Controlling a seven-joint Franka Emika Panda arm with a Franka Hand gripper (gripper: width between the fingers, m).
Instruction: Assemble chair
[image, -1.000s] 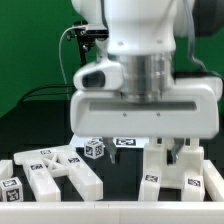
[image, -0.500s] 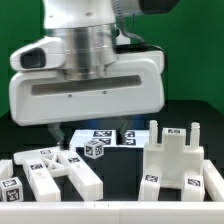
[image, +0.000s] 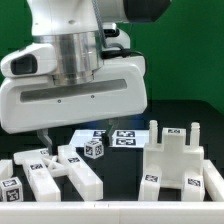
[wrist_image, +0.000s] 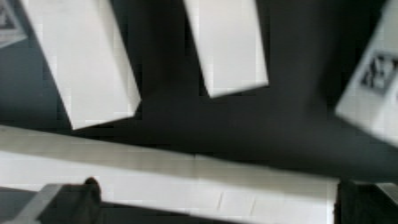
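The chair parts lie loose on the dark table. Several white bars (image: 45, 168) with tags lie at the exterior view's lower left. A small tagged cube (image: 93, 149) stands in the middle. A white slab with upright prongs (image: 180, 160) stands at the right. My gripper (image: 70, 135) hangs above the bars at the left, and both dark fingers show under the hand. The wrist view is blurred: two white bars (wrist_image: 89, 65) lie side by side and a long white piece (wrist_image: 178, 172) runs across near my fingertips (wrist_image: 79, 200). The jaws stand wide apart and hold nothing.
The marker board (image: 118, 138) lies flat behind the cube. A white ledge (image: 110, 215) runs along the front of the table. A green backdrop and a black cable are behind the arm.
The arm has swung from above the pronged slab to the exterior view's left and now hangs over the bars. The slab's upper part, hidden before, now shows.
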